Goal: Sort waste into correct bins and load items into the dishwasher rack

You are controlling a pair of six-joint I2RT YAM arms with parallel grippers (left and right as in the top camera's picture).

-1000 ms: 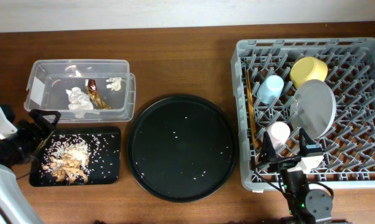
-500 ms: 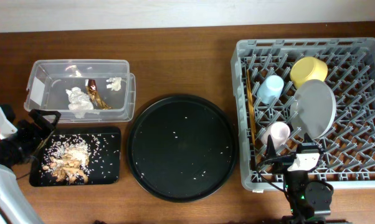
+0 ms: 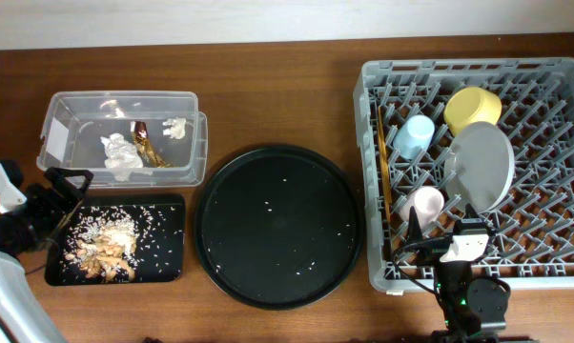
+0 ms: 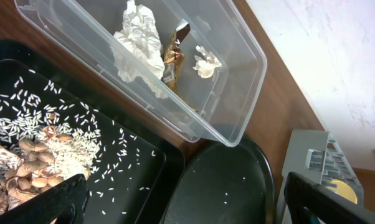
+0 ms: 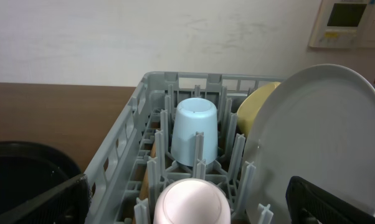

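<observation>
Left gripper (image 3: 68, 186): jaws spread wide, holding nothing. It hangs far left of the round black tray (image 3: 277, 224), by the far-left corner of the flat black tray (image 3: 163, 262).

The flat black tray lies just left of the round one and carries food scraps (image 3: 104, 250) and rice crumbs.

Clear tub (image 3: 125, 94), up-left of the round tray, holds the tissue (image 3: 120, 151) and foil wrapper (image 3: 146, 145).

Right gripper (image 3: 440, 229): released, empty. It sits right of the round tray, at the near edge of the dishwasher rack (image 3: 563, 272).

The rack stands just right of the round tray. It holds:
- pink cup (image 3: 426, 202)
- blue cup (image 3: 414, 136)
- yellow bowl (image 3: 472, 107)
- grey plate (image 3: 482, 164), on edge
- gold utensils (image 3: 383, 162), along the side nearest the tray
</observation>
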